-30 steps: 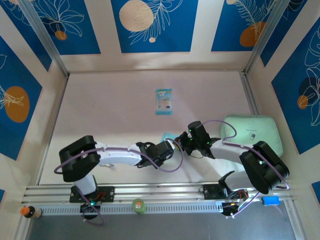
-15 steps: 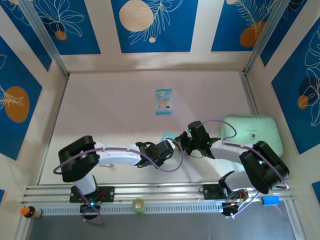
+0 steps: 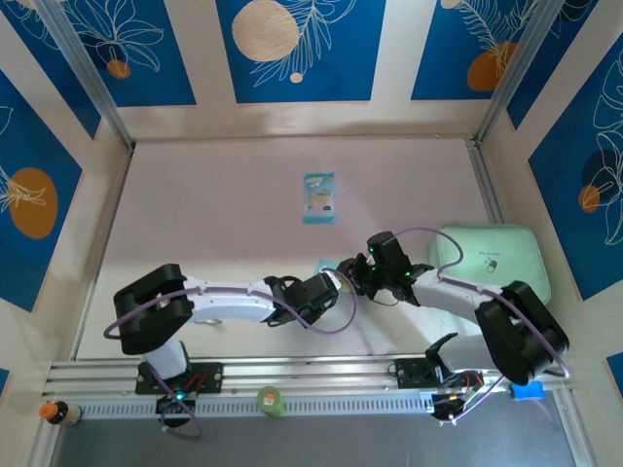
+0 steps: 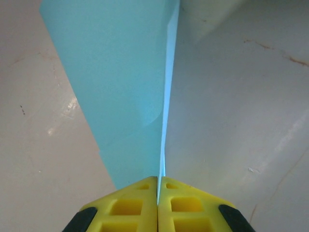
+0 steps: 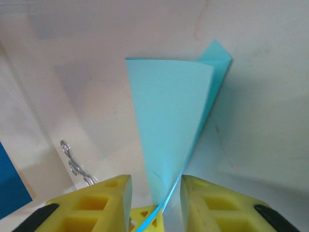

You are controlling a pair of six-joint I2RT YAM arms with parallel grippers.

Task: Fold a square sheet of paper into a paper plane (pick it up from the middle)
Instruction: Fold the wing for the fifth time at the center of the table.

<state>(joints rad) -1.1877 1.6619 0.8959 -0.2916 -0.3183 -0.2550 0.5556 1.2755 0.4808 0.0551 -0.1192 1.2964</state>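
Cyan paper (image 4: 126, 82) sits pinched in the left hand (image 4: 158, 182), right hand (image 5: 154, 182) parted.

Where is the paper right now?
The paper is mid-table in the top view, on the near side of the packet. The left claw is shut on its edge, with the right claw open around it.

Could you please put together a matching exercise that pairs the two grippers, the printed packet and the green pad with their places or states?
Things:
1. left gripper
2. right gripper
3. teal-and-white printed packet
4. pale green pad

Places or states:
A. lies at the far middle of the table
B. jaws apart, with the light-blue paper running between them
C. lies by the table's right edge
D. shut on the light-blue paper

Pairs: 1-D, 2-B, 3-A, 4-C
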